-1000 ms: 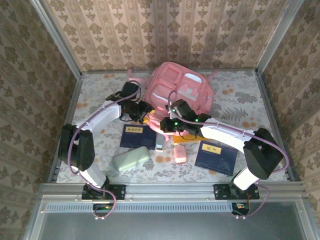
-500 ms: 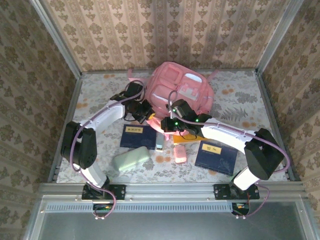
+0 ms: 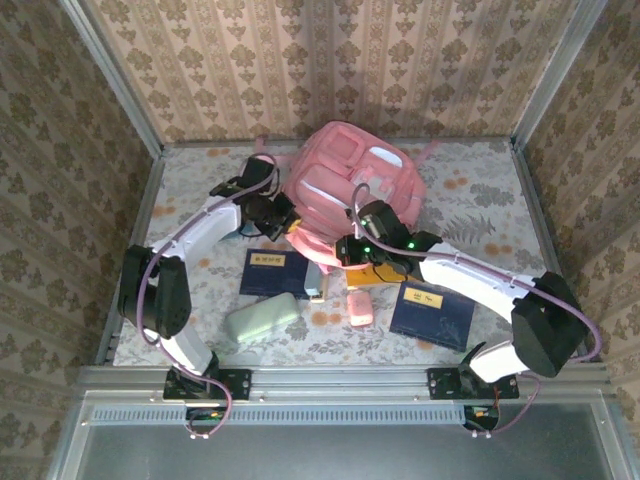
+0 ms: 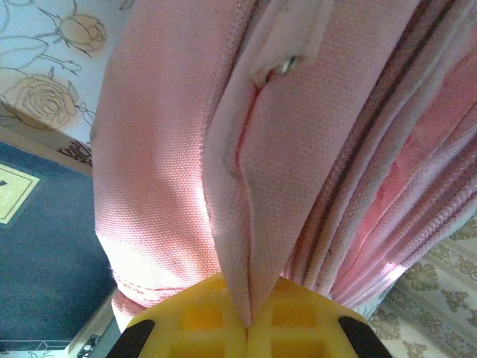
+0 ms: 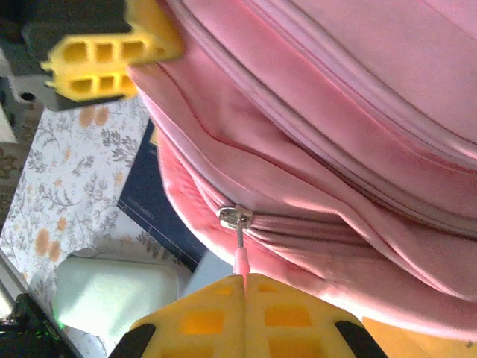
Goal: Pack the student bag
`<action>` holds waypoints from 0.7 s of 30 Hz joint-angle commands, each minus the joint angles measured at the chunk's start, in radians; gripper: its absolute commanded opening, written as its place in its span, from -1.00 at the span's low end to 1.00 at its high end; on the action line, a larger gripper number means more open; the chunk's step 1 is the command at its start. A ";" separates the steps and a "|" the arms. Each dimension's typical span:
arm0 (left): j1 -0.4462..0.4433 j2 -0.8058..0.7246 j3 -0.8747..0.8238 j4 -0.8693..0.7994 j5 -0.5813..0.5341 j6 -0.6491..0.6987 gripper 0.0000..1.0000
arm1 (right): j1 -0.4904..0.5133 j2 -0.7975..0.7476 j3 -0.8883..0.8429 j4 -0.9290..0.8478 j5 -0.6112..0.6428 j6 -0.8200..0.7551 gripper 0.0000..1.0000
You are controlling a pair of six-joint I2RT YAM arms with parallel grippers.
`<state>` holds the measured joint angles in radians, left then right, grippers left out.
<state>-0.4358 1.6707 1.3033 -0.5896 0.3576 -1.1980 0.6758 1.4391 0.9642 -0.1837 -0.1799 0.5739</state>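
Two yellow-fingered grippers are at the near edge of the student bag [image 3: 350, 185], which lies toward the back of the table [image 3: 480, 200], roughly in the middle, with its front pockets facing up. The left gripper [image 3: 287, 222] reaches in from the left. Its jaws are pressed together on a fold of the bag's pink fabric beside a zip line, and in its wrist view the fold runs straight down between the closed fingers [image 4: 201, 328]. The right gripper [image 3: 343, 250] comes in from the right. Its jaws are pinched tight on the thin pink zip pull [image 5: 240, 262], which hangs from a metal slider [image 5: 235, 218] on the zip along the bag's lower edge. On the flowered cloth in front of the bag lies a dark blue book [image 3: 277, 272], just below the left gripper. A second dark blue book [image 3: 432, 312] lies further right, beside the right forearm. A pale green case [image 3: 262, 318] sits nearer the arm bases, and a small pink item [image 3: 360, 308] lies between the two books. Something yellow-orange [image 3: 372, 276] is partly hidden under the right arm, and I cannot tell what it is.
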 commanded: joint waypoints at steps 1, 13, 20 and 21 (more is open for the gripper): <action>0.037 -0.049 0.046 0.004 -0.051 0.022 -1.00 | -0.020 -0.042 -0.046 -0.088 0.013 -0.028 -1.00; 0.038 -0.051 0.112 -0.010 -0.034 0.008 -1.00 | -0.077 -0.093 -0.055 -0.168 0.054 -0.060 -1.00; 0.039 -0.078 0.123 0.001 -0.026 -0.011 -1.00 | -0.106 -0.113 -0.055 -0.174 0.042 -0.081 -1.00; 0.039 -0.080 0.127 0.001 -0.026 -0.010 -1.00 | -0.109 -0.116 -0.055 -0.174 0.041 -0.087 -1.00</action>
<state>-0.4042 1.6550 1.3819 -0.6056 0.3428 -1.1934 0.5762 1.3499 0.9051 -0.3233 -0.1448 0.5175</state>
